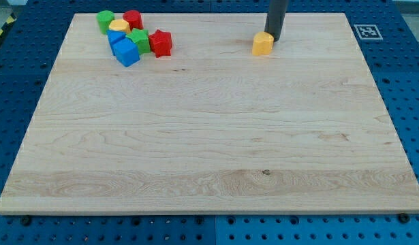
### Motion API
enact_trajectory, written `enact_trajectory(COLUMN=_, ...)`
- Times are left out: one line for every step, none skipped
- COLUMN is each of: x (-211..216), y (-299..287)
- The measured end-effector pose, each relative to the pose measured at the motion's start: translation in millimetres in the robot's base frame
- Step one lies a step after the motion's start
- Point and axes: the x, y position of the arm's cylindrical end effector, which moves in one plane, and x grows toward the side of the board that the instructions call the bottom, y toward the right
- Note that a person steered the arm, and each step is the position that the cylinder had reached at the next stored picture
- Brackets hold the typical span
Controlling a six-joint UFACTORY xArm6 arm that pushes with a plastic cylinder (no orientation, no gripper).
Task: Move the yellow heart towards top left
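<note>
Reading from the view's top: your rod runs out of frame above, so only its lower length shows. My tip, a bare rod with no claw, holds nothing and touches the yellow heart near the wooden board's top edge. The block cluster lies left, shapes overlapping.

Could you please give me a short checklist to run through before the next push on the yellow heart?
1. Tip placement: my tip sits at the yellow heart's upper right, touching or nearly so: ok.
2. Push side: a leftward push needs the heart's right side: ok.
3. Path to the view's left along the board: ok.
4. Cluster at top left, red star nearest: obstacle ahead, not ok.
5. Firm contact: cannot tell.
</note>
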Motion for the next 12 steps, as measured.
enact_trajectory(x=24.3, y=-1.0)
enact_trajectory(x=42.3, y=-1.0)
enact_trajectory(x=58.5, y=-1.0)
enact_trajectory(x=75.2, y=-1.0)
enact_trajectory(x=80.0, y=-1.0)
enact_trajectory(x=71.4, y=-1.3)
enact_trajectory(x=60.7, y=-20.1)
enact_trajectory(x=59.3, y=-45.6)
enact_trajectory(x=59.3, y=-68.6)
enact_trajectory(x=59.3, y=-78.7)
enact_trajectory(x=59.3, y=-78.8)
enact_trajectory(x=59.1, y=-84.2)
